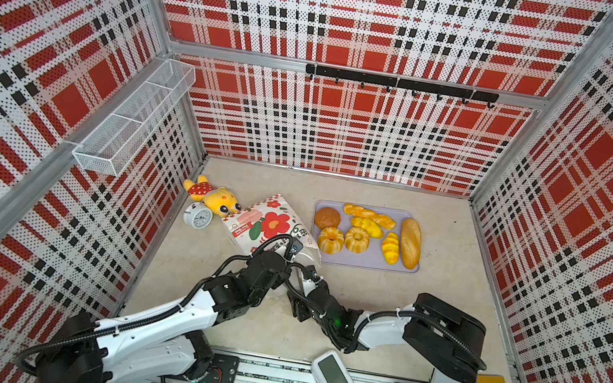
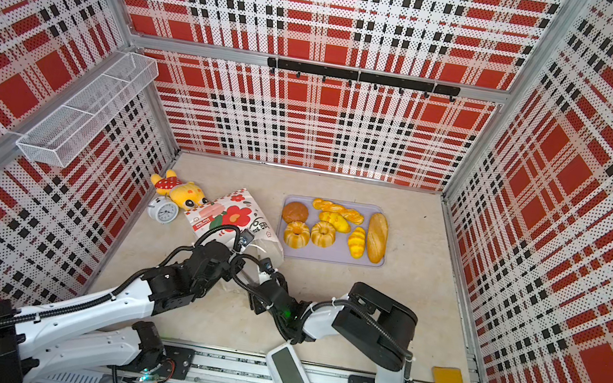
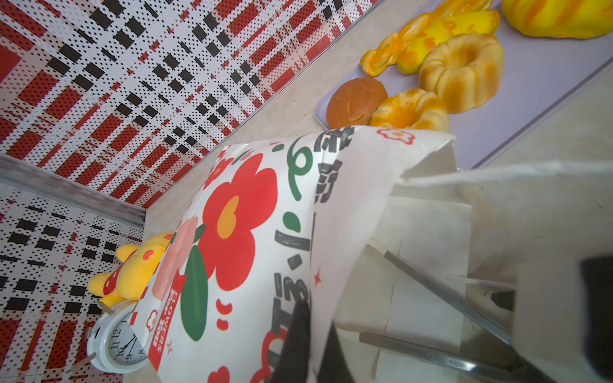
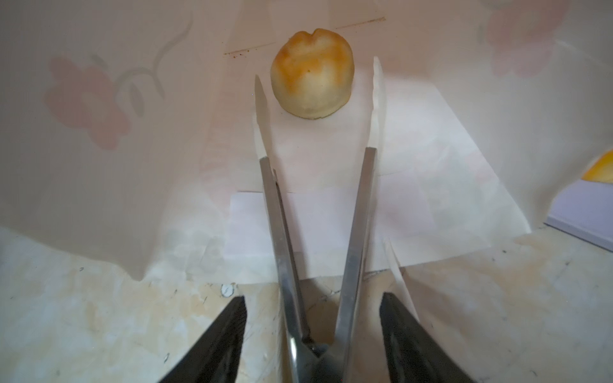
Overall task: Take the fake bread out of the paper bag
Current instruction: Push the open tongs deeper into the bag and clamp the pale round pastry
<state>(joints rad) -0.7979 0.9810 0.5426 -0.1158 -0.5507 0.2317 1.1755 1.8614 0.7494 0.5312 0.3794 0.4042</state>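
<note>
Setting: plaid walls (image 1: 367,21) box in a pale, stone-look bench (image 1: 364,294).
Roll: your one piece of fake bread left inside, a small roll (image 4: 311,74), sits deep in the paper bag (image 1: 270,222), near its closed end and resting on the lower wall.
Feel (judged): light, squashy foam with a glossy skin. It is round, so expect it to squirt out of a hard pinch.
Hold: take it across its widest part, low on the pale sides, and squeeze gently.
Tongs: the metal tongs (image 4: 355,199) reach in through the mouth. Their white tips stand either side of the roll, apart from it as far as you can see.
Right gripper: the right gripper (image 4: 313,298) has its jaws around the tongs' arms, which are spread.
Bag: it lies on its side with the mouth toward your arms. The paper is thin and floppy, and the print shows through.
Left gripper: the left gripper (image 3: 311,331) is clamped on the bag's upper lip, holding the mouth up.
Tray: seven loaves (image 1: 410,243) lie on the lilac tray (image 1: 364,262), just beside the bag.
Bystanders: a plush toy (image 1: 211,195) and an alarm clock (image 1: 198,216) crowd the bag's far end, so don't drag the bag.
</note>
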